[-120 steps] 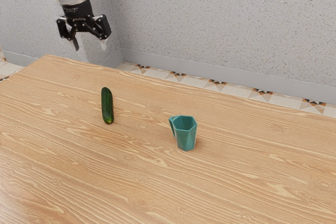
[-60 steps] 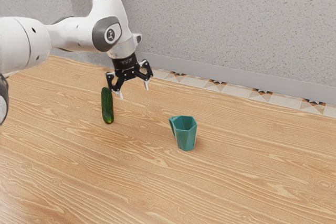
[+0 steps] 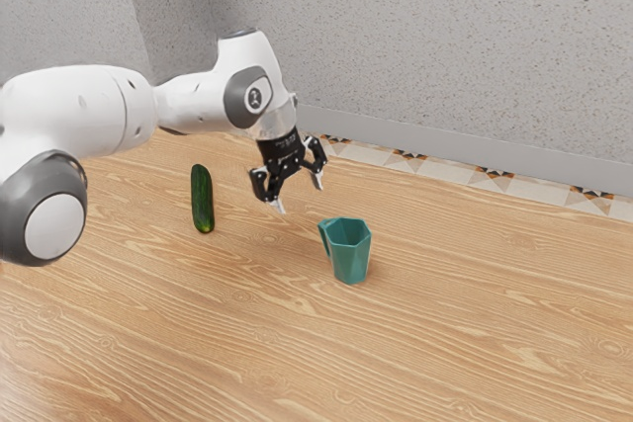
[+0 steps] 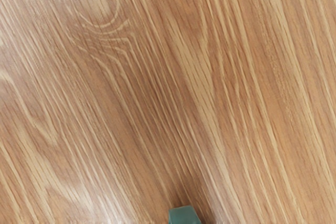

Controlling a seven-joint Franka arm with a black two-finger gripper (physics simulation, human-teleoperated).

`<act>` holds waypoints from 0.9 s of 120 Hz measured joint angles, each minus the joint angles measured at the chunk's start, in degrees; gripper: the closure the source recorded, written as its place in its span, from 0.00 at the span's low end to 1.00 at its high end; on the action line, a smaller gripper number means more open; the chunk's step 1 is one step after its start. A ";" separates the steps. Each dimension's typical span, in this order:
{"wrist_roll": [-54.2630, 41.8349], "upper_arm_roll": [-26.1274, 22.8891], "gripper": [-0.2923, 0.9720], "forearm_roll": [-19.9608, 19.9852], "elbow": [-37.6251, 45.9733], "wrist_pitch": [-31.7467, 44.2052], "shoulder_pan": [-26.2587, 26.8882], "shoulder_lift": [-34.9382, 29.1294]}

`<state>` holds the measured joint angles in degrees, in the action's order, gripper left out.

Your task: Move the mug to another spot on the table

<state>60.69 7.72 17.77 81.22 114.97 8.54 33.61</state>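
A teal faceted mug (image 3: 347, 248) stands upright on the wooden table (image 3: 297, 343), its handle facing the exterior view's left. My black gripper (image 3: 296, 191) hangs open just above the table, up and to the exterior view's left of the mug, with nothing between its fingers. A small bit of the teal mug (image 4: 184, 216) peeks in at the wrist view's edge over bare wood grain.
A dark green cucumber (image 3: 202, 199) lies on the table to the exterior view's left of the gripper. A grey wall with a patterned tile strip (image 3: 475, 177) runs behind the table's far edge.
My arm has swung down and toward the exterior view's right, from high at the back left, past the cucumber, to close beside the mug. The fingers stayed open; mug and cucumber have not moved.
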 joint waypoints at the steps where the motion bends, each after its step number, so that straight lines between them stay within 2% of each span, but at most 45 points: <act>1: 0.12 -0.02 0.25 0.07 -0.24 -0.13 0.00 0.28; 32: 2.98 -1.41 0.25 0.94 -3.89 -3.72 0.05 5.28; 72: 5.40 -2.41 0.26 1.40 -7.35 -4.38 0.36 9.48; 88: 6.11 -2.99 0.29 1.73 -7.70 -3.98 0.36 10.45; 108: 6.81 -3.06 0.38 1.91 -7.72 -3.55 0.34 11.02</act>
<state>67.50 4.66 19.68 73.50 111.42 8.88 44.64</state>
